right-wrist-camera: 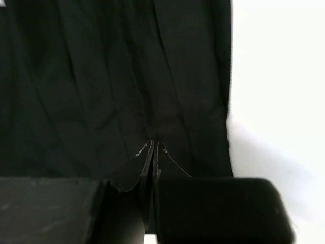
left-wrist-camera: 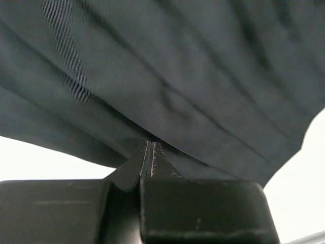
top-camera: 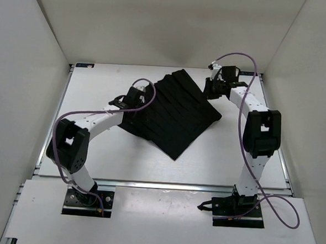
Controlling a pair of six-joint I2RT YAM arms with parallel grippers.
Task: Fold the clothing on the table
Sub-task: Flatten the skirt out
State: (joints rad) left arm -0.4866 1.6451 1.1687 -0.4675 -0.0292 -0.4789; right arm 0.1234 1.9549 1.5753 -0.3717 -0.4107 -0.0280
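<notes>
Clothing (top-camera: pixel 174 114): black, pleated, spread mid-tabletop (top-camera: pixel 227 159), nearer the far edge.
Left fingers (left-wrist-camera: pixel 147 157): clenched, empty, above the clothing near its left edge.
Right fingers (right-wrist-camera: pixel 158 152): clenched, empty, above the clothing near its far right edge.

Plain white walls (top-camera: pixel 174 23) close off the top, left and right of the frame; a flat white panel (top-camera: pixel 157 221) spans the bottom edge.

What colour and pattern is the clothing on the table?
The clothing is black with parallel pleat ridges; clearest in the top external view.
</notes>
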